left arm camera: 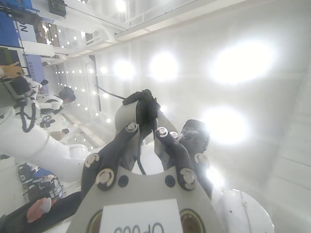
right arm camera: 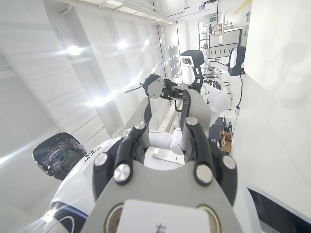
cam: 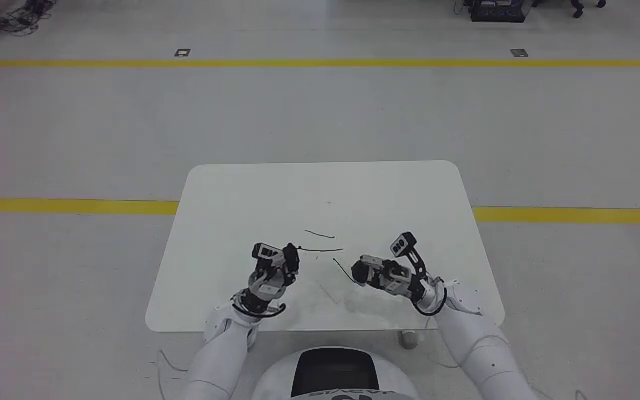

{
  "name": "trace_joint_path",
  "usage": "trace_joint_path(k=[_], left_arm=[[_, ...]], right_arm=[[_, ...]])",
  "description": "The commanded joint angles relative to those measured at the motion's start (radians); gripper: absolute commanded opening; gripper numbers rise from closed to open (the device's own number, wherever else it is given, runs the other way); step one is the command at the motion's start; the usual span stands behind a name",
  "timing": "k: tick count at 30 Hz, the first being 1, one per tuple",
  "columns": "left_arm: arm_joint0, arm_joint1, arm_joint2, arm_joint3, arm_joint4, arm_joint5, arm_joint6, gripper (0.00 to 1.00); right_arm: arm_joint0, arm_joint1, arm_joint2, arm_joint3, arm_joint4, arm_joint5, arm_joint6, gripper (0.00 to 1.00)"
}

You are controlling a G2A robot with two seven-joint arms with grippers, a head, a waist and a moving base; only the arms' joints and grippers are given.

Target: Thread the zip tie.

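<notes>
One zip tie [left arm camera: 110, 94] is clamped between the closed fingers of the left gripper [left arm camera: 145, 109], which is held over the table [cam: 400, 190]. Its free end sticks out toward the right gripper [right arm camera: 168, 107]. That gripper is near, with fingers apart and nothing between them. I judge the threading is not yet done: no closed loop shows, so the tail must be guided into the head. Two more thin black strips lie on the table, one just beyond and one by the right gripper.
</notes>
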Motion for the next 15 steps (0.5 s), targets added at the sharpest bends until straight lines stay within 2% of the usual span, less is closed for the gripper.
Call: trace_joint_path(k=[1, 6, 7, 10, 15], left_arm=[[0.000, 0.001, 0.000, -0.001, 0.002, 0.001, 0.000, 0.00], [0.000, 0.001, 0.000, -0.001, 0.002, 0.001, 0.000, 0.00], [-0.001, 0.001, 0.002, -0.006, -0.003, 0.011, 0.022, 0.00], [0.008, 0.005, -0.001, -0.034, -0.022, 0.017, 0.042, 0.00], [0.033, 0.014, -0.016, -0.100, -0.052, 0.024, 0.056, 0.00]], right_arm=[[0.001, 0.000, -0.001, 0.002, 0.000, 0.000, 0.000, 1.00], [0.001, 0.000, -0.001, 0.002, 0.000, 0.000, 0.000, 1.00], [-0.001, 0.000, -0.001, -0.010, -0.011, 0.000, -0.029, 1.00], [-0.035, 0.007, 0.027, -0.092, -0.048, 0.000, -0.091, 1.00], [-0.138, 0.019, 0.114, -0.263, -0.048, 0.000, -0.105, 1.00]])
